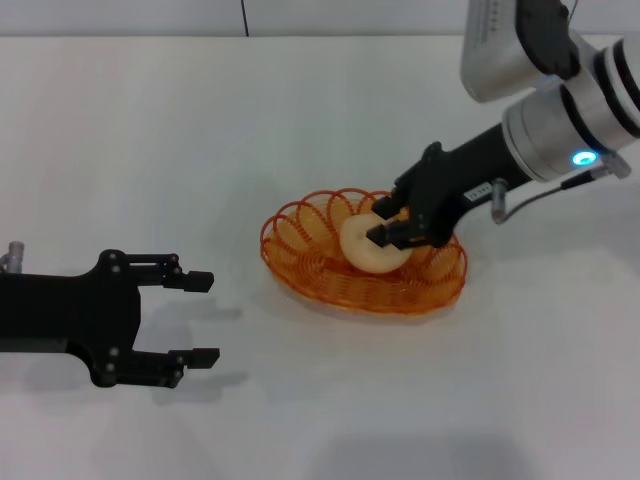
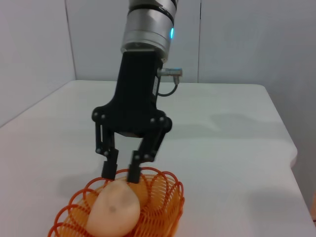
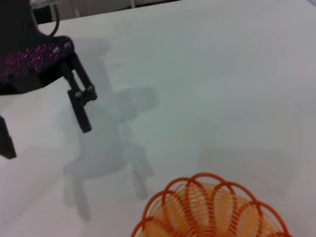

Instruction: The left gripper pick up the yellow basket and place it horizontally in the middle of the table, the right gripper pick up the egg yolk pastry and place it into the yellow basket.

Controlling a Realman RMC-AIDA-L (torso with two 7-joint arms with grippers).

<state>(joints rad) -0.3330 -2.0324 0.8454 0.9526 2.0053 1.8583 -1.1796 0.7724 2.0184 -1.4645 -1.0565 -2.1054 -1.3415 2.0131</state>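
Note:
The yellow basket (image 1: 330, 270) lies on the white table (image 1: 300, 120) at its middle, long side across. My right gripper (image 1: 382, 226) reaches down into it and is just opening at the upper edge of the egg yolk pastry (image 1: 362, 250), which sits tilted inside the basket. The left wrist view shows the right gripper (image 2: 121, 174) just above the top of the pastry (image 2: 113, 210) in the basket (image 2: 163, 197). My left gripper (image 1: 205, 318) is open and empty, low over the table left of the basket. The right wrist view shows the basket's rim (image 3: 207, 197).
The table's far edge meets a grey wall (image 1: 120, 15). The left arm's fingers (image 3: 81, 106) show in the right wrist view, apart from the basket. The right arm's silver wrist (image 1: 560, 120) and cable hang above the table's right side.

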